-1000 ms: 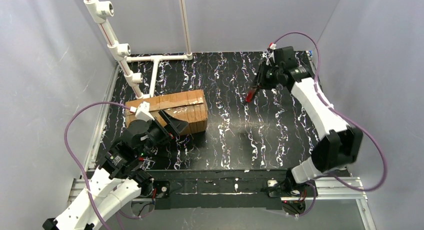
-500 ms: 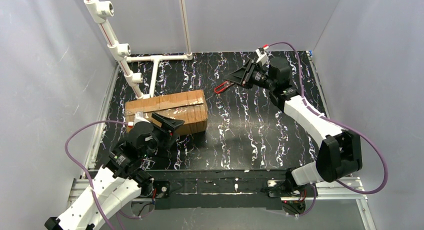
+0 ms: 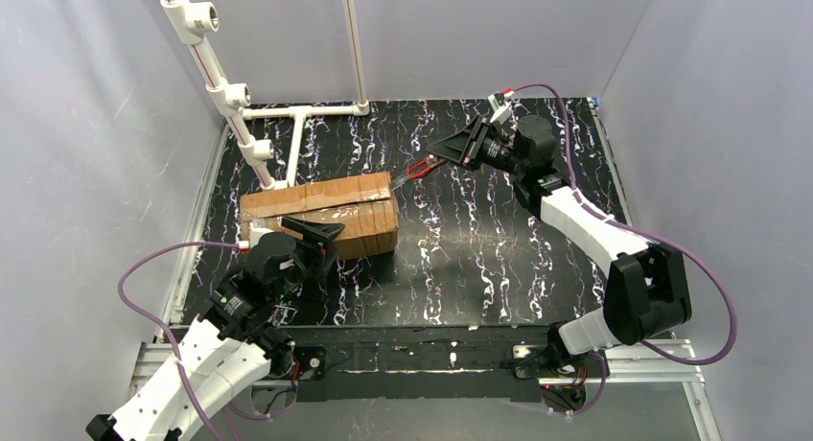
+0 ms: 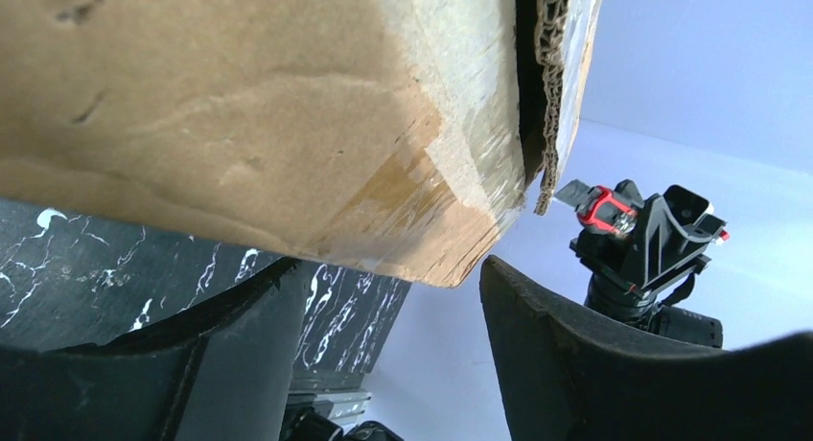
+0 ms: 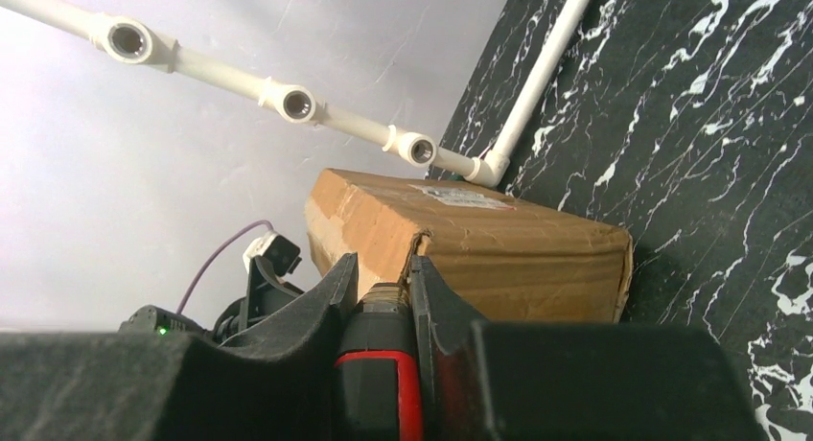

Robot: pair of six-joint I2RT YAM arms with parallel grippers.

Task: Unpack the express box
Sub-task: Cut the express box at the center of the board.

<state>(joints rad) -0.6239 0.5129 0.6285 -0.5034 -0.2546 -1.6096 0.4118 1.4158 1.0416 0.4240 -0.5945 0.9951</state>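
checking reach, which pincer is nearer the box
Left. Left pincer sits by the express box, at its near side; right pincer, gripping a red cutter, is off its far right corner.

The express box (image 3: 321,216), an oblong brown corrugated carton, lies flat on the left part of the black marbled table (image 3: 499,259), slightly skewed. Glossy tape (image 3: 326,201) runs along its top seam (a white label (image 5: 460,196) sits on its far side). The flaps are closed, with one end edge gaping slightly.
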